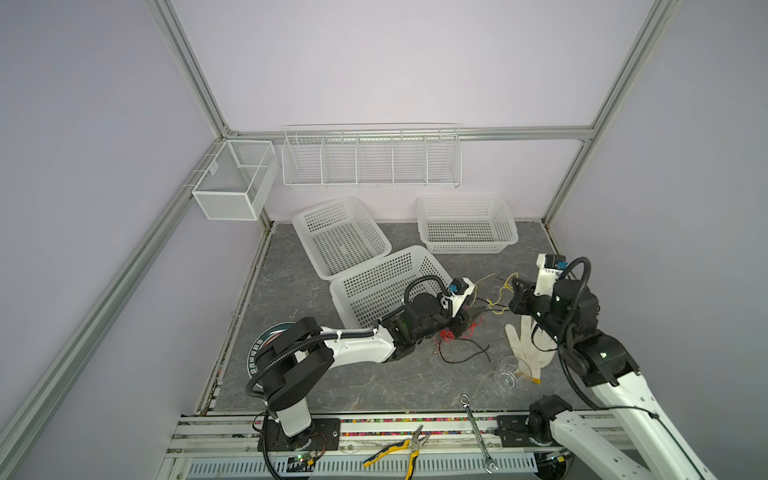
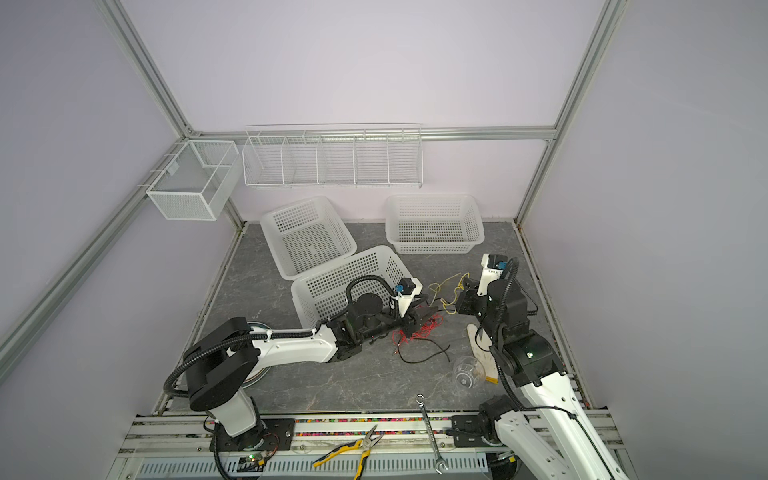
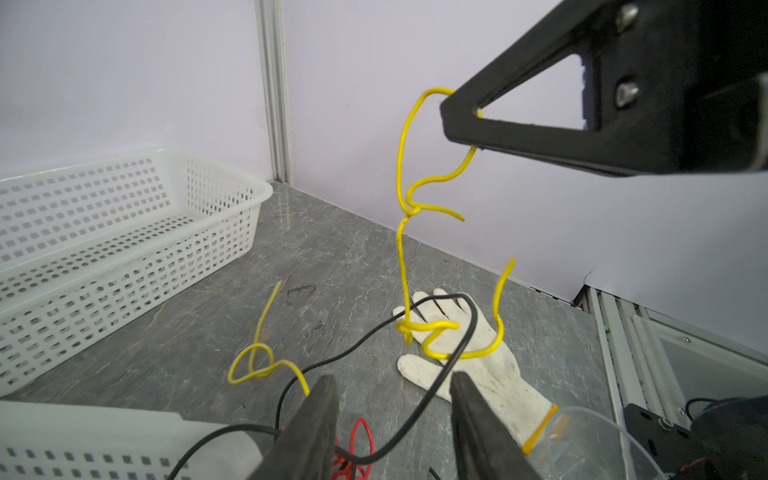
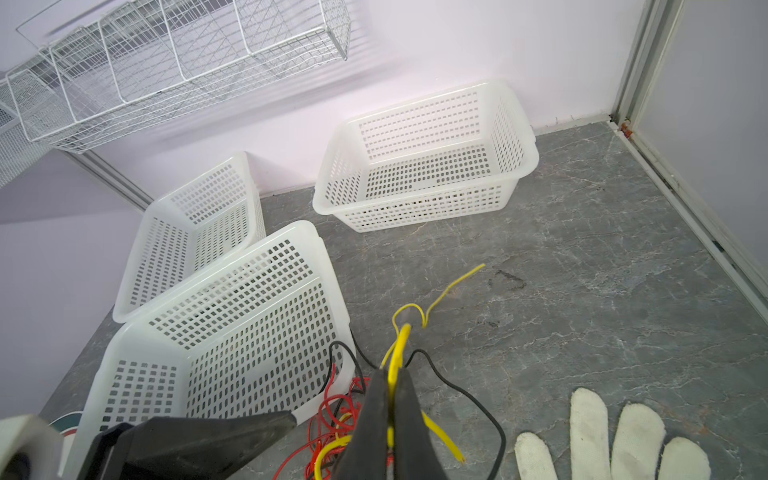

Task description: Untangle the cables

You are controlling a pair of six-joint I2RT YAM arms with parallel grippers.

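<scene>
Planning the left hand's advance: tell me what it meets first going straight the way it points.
The left hand likely meets the black cable crossing its open gap first, then the yellow cable above the glove; depth unclear.

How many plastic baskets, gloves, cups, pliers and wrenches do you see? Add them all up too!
Plastic baskets: 3
Glove: 1
Cup: 1
Pliers: 1
Wrench: 1
Total: 7

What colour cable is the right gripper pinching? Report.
Yellow cable; right wrist view shows it best.
</scene>
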